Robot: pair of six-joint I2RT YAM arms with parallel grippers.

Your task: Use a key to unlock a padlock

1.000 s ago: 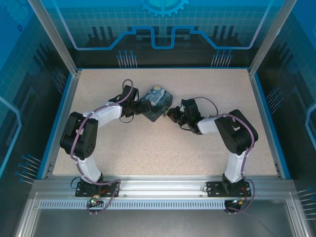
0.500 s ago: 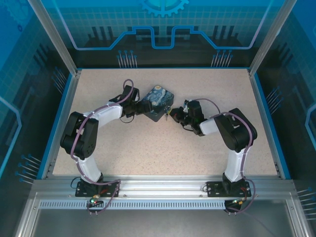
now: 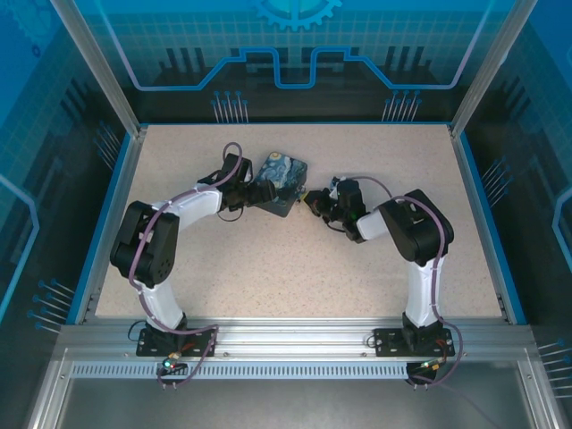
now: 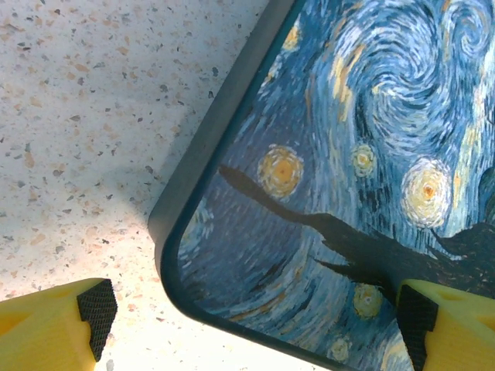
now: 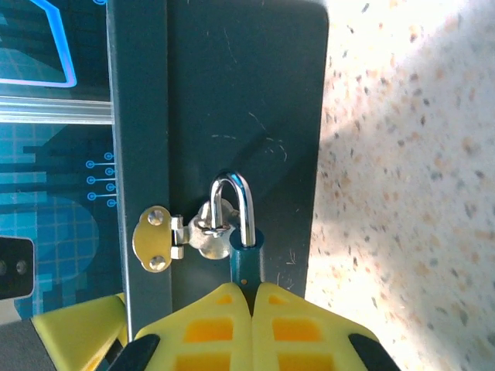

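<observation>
Toward the far edge of the table [image 3: 295,277]: tiny teal metal padlock [image 5: 246,263], I judge light, slick, best held by its body; right gripper [image 5: 251,287] pinched shut beneath it, left gripper [image 4: 255,317] wide.

The blue-and-yellow painting-print box [image 3: 279,181] lies on the speckled table [image 3: 268,268] between the arms; the left gripper [image 4: 251,309] straddles its left corner; the small dark metal padlock [image 5: 245,259] hangs on its right side, against the right gripper [image 5: 251,292] tips.
</observation>
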